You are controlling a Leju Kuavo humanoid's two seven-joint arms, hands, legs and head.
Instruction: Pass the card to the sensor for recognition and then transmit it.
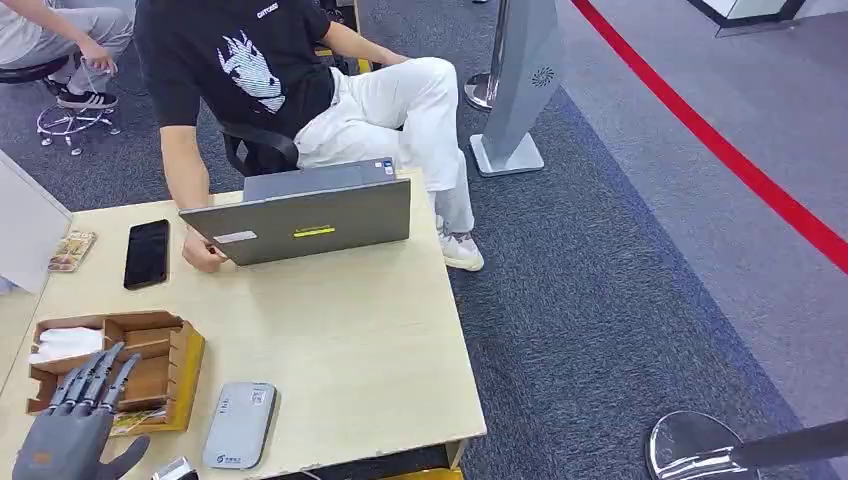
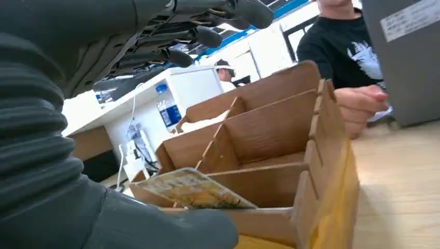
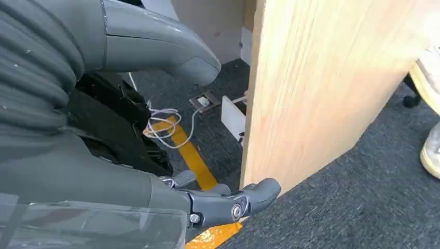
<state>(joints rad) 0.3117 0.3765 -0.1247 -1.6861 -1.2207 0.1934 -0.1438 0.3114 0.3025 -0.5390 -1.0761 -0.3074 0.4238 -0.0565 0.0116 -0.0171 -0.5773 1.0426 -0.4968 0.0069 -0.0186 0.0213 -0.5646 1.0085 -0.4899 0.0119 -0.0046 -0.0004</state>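
Hovering with fingers spread and holding nothing, the left robot hand (image 1: 75,420) neared a thin, stiff, light-looking card (image 2: 194,189) in the near slot of the wooden organizer (image 1: 170,370); its raised edge seemed best for pinching.

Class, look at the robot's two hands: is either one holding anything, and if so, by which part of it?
Nothing is held. The left hand hovers open over the wooden organizer, the card lying untouched in it. The right hand hangs beside the table, holding nothing.

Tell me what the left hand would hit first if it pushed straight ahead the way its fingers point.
Most likely the wooden card organizer: the left hand hovers open with its fingers already over its near slots, above the card there. Depth is unclear; it might pass just above.
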